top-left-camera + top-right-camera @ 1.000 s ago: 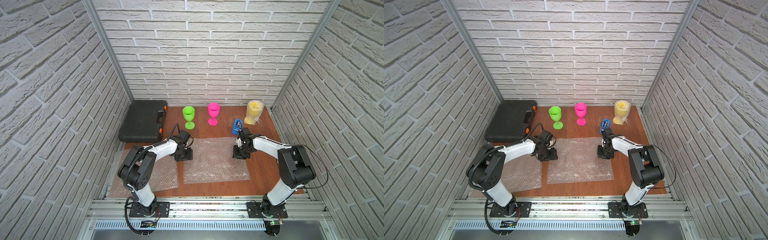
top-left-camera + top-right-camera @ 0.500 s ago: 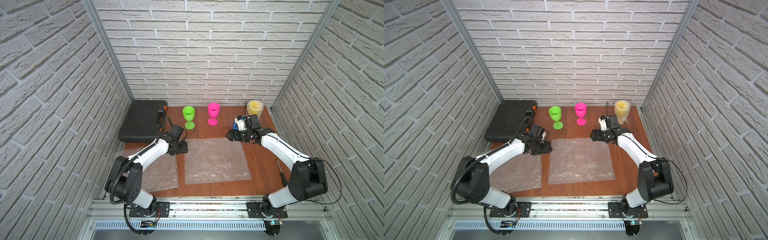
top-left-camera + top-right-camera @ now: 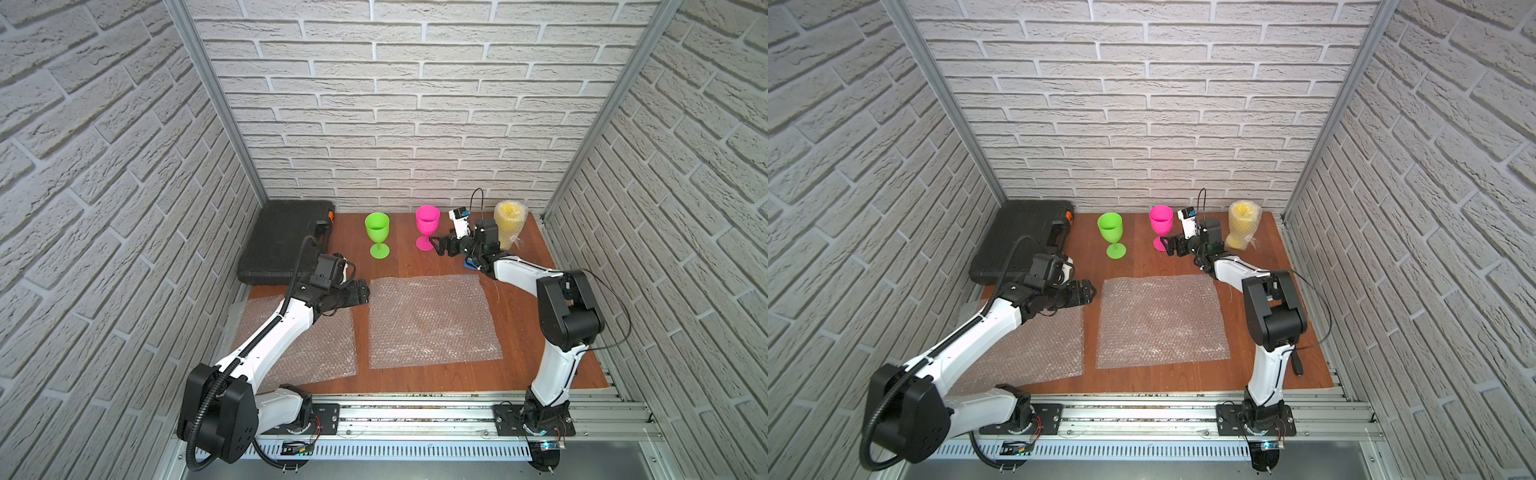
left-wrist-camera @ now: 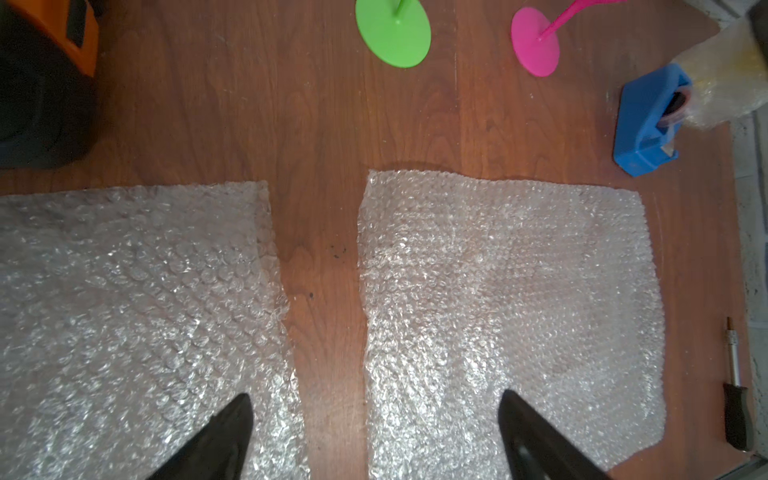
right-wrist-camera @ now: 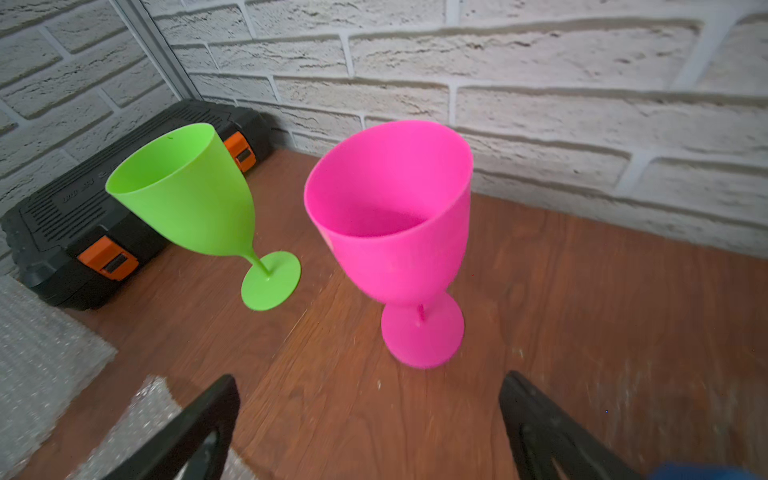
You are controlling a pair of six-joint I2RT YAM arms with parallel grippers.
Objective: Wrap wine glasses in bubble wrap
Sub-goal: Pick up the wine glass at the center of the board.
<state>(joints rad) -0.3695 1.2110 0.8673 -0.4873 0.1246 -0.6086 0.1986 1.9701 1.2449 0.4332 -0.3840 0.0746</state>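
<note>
End effector apparently beside pink goblet

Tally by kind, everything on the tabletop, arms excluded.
Goblets: 3: green goblet, pink goblet, yellow goblet (already in wrap)
Flat bubble wrap sheets: 2
Black case: 1
Blue tape dispenser: 1
Screwdriver: 1
Total: 8

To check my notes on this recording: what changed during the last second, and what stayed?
Both tools lifted off the side edges of the middle bubble wrap sheet. The left tool now hovers open above the gap between the two sheets. The right tool swung toward the back and faces the pink goblet, open, not touching it. The sheets, the green goblet and the wrapped yellow goblet stayed in place.
</note>
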